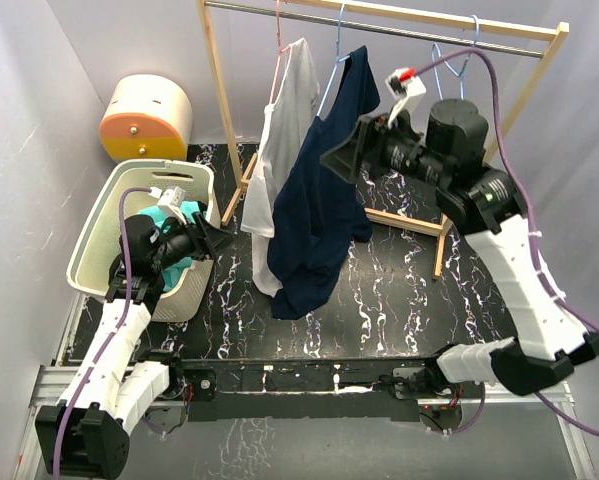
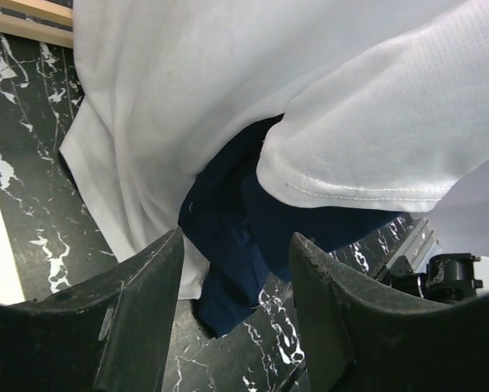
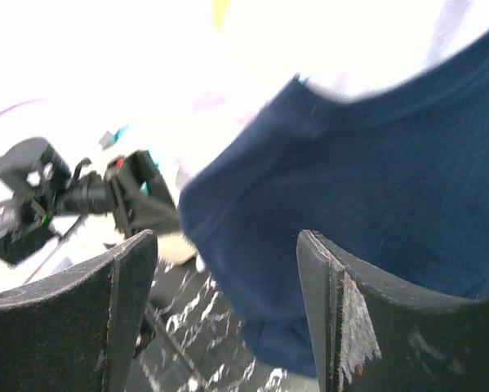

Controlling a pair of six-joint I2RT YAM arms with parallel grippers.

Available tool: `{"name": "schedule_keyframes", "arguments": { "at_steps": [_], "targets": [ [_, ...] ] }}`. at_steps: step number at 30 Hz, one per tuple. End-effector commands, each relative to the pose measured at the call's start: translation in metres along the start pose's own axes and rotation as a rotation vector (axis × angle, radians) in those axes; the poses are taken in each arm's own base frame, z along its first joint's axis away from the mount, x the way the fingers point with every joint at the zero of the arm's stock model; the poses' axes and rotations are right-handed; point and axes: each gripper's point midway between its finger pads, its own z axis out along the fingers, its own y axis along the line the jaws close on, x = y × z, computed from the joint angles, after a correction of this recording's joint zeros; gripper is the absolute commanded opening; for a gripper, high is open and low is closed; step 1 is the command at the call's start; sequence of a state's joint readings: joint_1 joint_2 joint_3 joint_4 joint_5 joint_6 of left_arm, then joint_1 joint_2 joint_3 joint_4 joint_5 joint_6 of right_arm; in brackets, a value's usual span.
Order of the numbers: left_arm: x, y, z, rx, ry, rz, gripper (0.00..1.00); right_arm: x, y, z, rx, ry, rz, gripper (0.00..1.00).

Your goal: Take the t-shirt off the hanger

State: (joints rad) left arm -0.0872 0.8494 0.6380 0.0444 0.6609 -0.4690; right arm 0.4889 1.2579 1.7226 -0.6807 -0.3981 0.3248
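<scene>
Far edge, centre: dark navy cotton t-shirt (image 1: pixel 319 220) hangs on pale-blue wire hanger (image 1: pixel 335 66) | our right gripper (image 1: pixel 339 160) gapes wide at its shoulder, we judge to tug | left gripper (image 1: pixel 219 240), left edge, wide, empty.

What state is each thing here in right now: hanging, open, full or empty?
White shirt: hanging on a pink hanger.
Navy shirt: hanging askew on a blue hanger.
Spare hanger: bare.
Basket: holds teal cloth.
Left fingers: open, empty.
Right fingers: open, empty, close to the navy shirt.
</scene>
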Motion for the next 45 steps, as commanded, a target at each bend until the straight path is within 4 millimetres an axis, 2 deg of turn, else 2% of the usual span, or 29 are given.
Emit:
{"name": "schedule_keyframes", "arguments": {
  "at_steps": [1, 4, 9, 15, 18, 22, 25, 27, 30, 35, 41, 42, 43, 44, 45],
  "targets": [
    [-0.008, -0.019, -0.003, 0.082, -0.029, 0.039, 0.52, -0.065, -0.014, 0.015, 0.112, -0.173, -0.026, 0.72],
    [-0.006, -0.018, -0.003, 0.077, -0.024, 0.032, 0.52, -0.085, -0.027, 0.030, 0.171, -0.219, -0.023, 0.72],
    [-0.005, -0.017, -0.004, 0.069, -0.030, 0.031, 0.51, -0.102, -0.044, 0.055, 0.239, -0.271, -0.014, 0.71],
    [-0.004, -0.013, -0.004, 0.048, -0.028, 0.031, 0.50, -0.097, -0.061, 0.082, 0.337, -0.279, -0.033, 0.68],
    [-0.004, -0.012, -0.005, 0.041, -0.028, 0.033, 0.49, -0.095, -0.077, 0.076, 0.442, -0.284, -0.032, 0.61],
    [-0.004, -0.012, -0.006, 0.038, -0.032, 0.035, 0.49, -0.096, -0.102, 0.042, 0.621, -0.331, -0.062, 0.53],
    [-0.004, -0.012, -0.006, 0.034, -0.034, 0.035, 0.48, -0.099, -0.107, 0.018, 0.684, -0.366, -0.118, 0.51],
    [-0.003, -0.011, -0.006, 0.033, -0.032, 0.030, 0.48, -0.100, -0.108, 0.011, 0.699, -0.371, -0.147, 0.50],
    [-0.004, -0.011, -0.005, 0.036, -0.030, 0.028, 0.48, -0.098, -0.107, 0.015, 0.672, -0.346, -0.184, 0.50],
    [-0.002, -0.011, -0.005, 0.035, -0.026, 0.025, 0.48, -0.098, -0.098, 0.037, 0.571, -0.322, -0.216, 0.52],
    [-0.001, -0.011, -0.006, 0.036, -0.026, 0.020, 0.48, -0.095, -0.106, 0.062, 0.553, -0.302, -0.225, 0.52],
    [0.000, -0.012, -0.006, 0.037, -0.025, 0.020, 0.48, -0.095, -0.107, 0.065, 0.551, -0.304, -0.223, 0.49],
    [-0.001, -0.012, -0.006, 0.037, -0.025, 0.019, 0.47, -0.096, -0.108, 0.065, 0.555, -0.308, -0.219, 0.40],
    [-0.001, -0.012, -0.006, 0.037, -0.026, 0.020, 0.47, -0.099, -0.109, 0.065, 0.565, -0.320, -0.209, 0.21],
    [-0.001, -0.012, -0.006, 0.037, -0.026, 0.020, 0.47, -0.101, -0.110, 0.063, 0.572, -0.337, -0.202, 0.10]
  ]
}}
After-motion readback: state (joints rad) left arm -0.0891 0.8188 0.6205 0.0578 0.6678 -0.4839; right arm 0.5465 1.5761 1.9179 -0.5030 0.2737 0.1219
